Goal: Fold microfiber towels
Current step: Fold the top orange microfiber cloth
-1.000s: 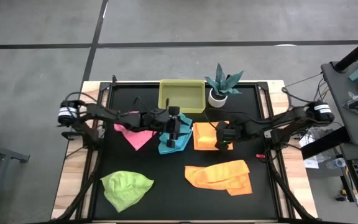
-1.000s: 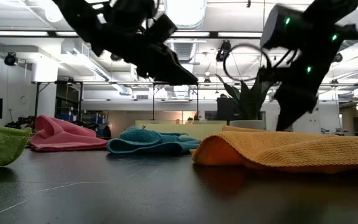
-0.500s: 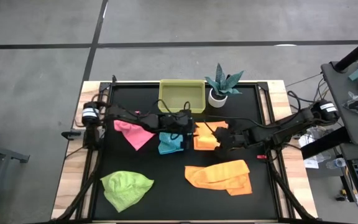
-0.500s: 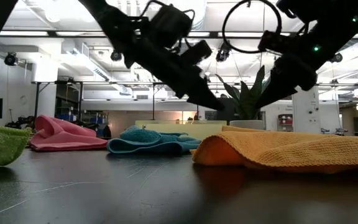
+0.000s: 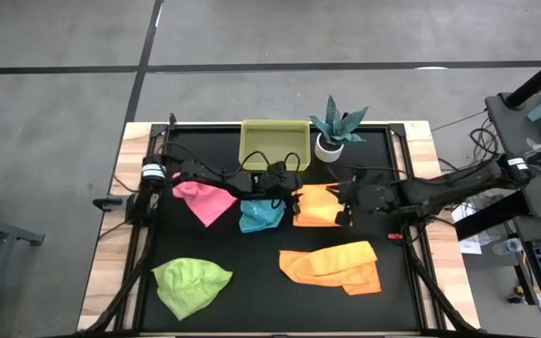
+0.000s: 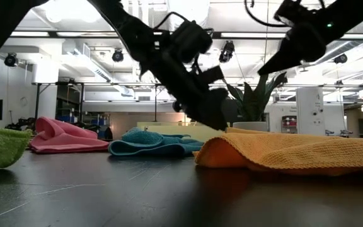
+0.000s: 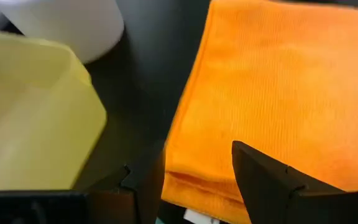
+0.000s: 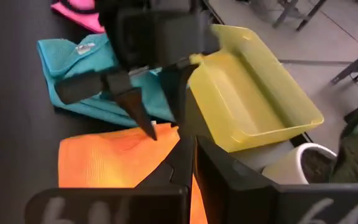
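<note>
A folded orange-yellow towel (image 5: pixel 316 207) lies flat at the table's middle. My left gripper (image 5: pixel 289 188) is open. It points down over that towel's left edge (image 7: pixel 185 124), one finger over the cloth and one over the bare table. My right gripper (image 5: pixel 346 205) is shut and empty, raised above the towel's right side (image 6: pixel 271 65). The turquoise towel (image 5: pixel 261 215) and the pink towel (image 5: pixel 204 200) lie to the left. The lime green towel (image 5: pixel 192 283) and a second, loose orange-yellow towel (image 5: pixel 332 266) lie near the front. My left gripper stands astride the folded orange towel's left edge (image 8: pixel 143 138), fingers slanting down from the table's left. One fingertip (image 8: pixel 149 130) is at the cloth's corner. I cannot tell whether it touches the cloth.
A yellow translucent tray (image 5: pixel 273 144) stands at the far edge, right behind my left gripper. A teal spiky plant in a white pot (image 5: pixel 336 129) stands to its right. Bare black mat lies between the lime green towel and the loose orange one.
My left gripper has left the turquoise towel and gone right and down to the folded orange towel's left edge. My right gripper has drawn off that towel toward the table's right and risen. The turquoise towel now lies uncovered and still.
</note>
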